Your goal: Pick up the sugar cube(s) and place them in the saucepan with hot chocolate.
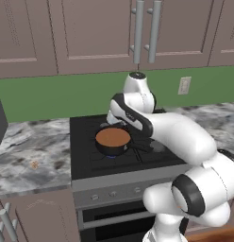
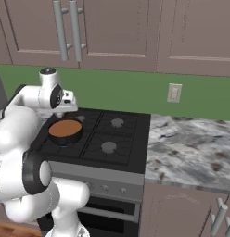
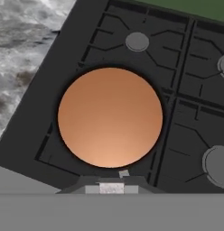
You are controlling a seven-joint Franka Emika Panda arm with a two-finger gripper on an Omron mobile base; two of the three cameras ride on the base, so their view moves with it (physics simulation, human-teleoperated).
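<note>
The saucepan on the stove brims with flat orange-brown liquid. Sugar cube is between the gripper's fingers. Gripper's spread: cannot tell.

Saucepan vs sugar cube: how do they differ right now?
The saucepan is large, round and black, filled with orange-brown liquid; the sugar cube is a small whitish block. The saucepan sits on the stove's front left burner; the sugar cube is in the gripper above the stove. Only the cube is held.

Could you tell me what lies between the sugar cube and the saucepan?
In the left base view, only open air separates the cube from the saucepan.
</note>
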